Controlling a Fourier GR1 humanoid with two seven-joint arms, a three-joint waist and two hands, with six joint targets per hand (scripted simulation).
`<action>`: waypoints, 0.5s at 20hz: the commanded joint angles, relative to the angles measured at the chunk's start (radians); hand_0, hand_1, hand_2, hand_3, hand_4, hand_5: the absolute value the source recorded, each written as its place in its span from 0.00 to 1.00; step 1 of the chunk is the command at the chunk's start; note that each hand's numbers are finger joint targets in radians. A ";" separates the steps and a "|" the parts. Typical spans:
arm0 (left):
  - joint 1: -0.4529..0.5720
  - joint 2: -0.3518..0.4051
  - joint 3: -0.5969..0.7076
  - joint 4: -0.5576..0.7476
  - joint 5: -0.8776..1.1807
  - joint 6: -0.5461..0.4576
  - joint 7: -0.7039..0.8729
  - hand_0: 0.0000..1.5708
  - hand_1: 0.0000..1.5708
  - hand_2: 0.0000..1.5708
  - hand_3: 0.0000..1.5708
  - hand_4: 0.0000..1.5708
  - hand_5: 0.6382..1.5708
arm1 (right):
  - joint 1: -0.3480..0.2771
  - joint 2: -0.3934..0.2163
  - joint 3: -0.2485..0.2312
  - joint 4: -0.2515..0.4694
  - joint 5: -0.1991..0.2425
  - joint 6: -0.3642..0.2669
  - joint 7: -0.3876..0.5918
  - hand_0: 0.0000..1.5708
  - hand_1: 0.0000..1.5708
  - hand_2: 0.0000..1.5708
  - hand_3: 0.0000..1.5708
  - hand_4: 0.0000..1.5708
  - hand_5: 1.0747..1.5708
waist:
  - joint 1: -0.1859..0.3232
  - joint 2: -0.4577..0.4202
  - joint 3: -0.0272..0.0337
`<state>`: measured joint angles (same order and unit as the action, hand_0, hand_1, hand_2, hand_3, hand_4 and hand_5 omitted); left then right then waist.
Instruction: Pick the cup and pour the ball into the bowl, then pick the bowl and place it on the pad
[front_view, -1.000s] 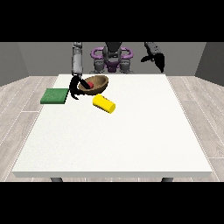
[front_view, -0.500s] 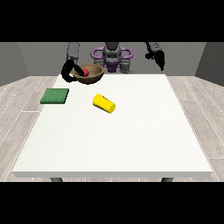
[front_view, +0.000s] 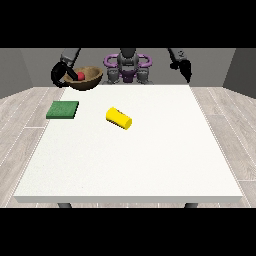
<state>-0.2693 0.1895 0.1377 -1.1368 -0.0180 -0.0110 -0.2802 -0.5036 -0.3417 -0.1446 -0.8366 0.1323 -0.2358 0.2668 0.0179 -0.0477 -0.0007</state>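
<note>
— So where is the bowl (front_view: 85, 78)?
— Up off the desk (front_view: 150, 165) at the far left, grasped by the hand at the view's left (front_view: 61, 75), with the red ball (front_view: 80, 76) inside.
— And the cup (front_view: 119, 118)?
— Lying on its side mid-desk, right of the green pad (front_view: 63, 110).
— The other hand?
— The hand at the view's right (front_view: 184, 67) hangs far right, holding nothing; whether its fingers are released, I cannot tell.

bowl (front_view: 87, 78): brown, wood-like, slight sheen | cup (front_view: 119, 118): yellow, smooth plastic look | pad (front_view: 63, 110): green, matt | table (front_view: 150, 160): white, matt, finely speckled | floor (front_view: 20, 120): pale wood planks
</note>
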 joint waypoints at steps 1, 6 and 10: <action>0.005 0.015 0.009 -0.005 0.019 -0.047 -0.057 0.00 0.00 0.00 0.00 0.70 0.87 | -0.041 -0.055 -0.053 0.000 -0.018 0.010 0.003 1.00 1.00 1.00 0.46 0.49 1.00 | 0.038 0.078 0.0006; -0.100 0.157 0.150 -0.069 0.154 -0.130 0.048 0.00 0.00 0.00 0.00 0.83 0.95 | 0.033 -0.206 -0.132 0.067 -0.058 0.123 -0.166 1.00 1.00 1.00 0.00 0.58 1.00 | 0.056 0.127 0.0016; -0.078 0.332 0.295 0.026 0.252 -0.278 -0.076 0.00 0.00 0.00 0.00 0.82 1.00 | 0.027 -0.210 -0.179 0.066 -0.095 0.111 -0.214 1.00 1.00 1.00 0.00 0.55 1.00 | 0.083 0.221 0.0004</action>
<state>-0.3247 0.3962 0.3203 -1.1564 0.1464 -0.1863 -0.3072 -0.4788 -0.5311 -0.2883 -0.7789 0.0586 -0.1265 0.1108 0.0805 0.0995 0.0001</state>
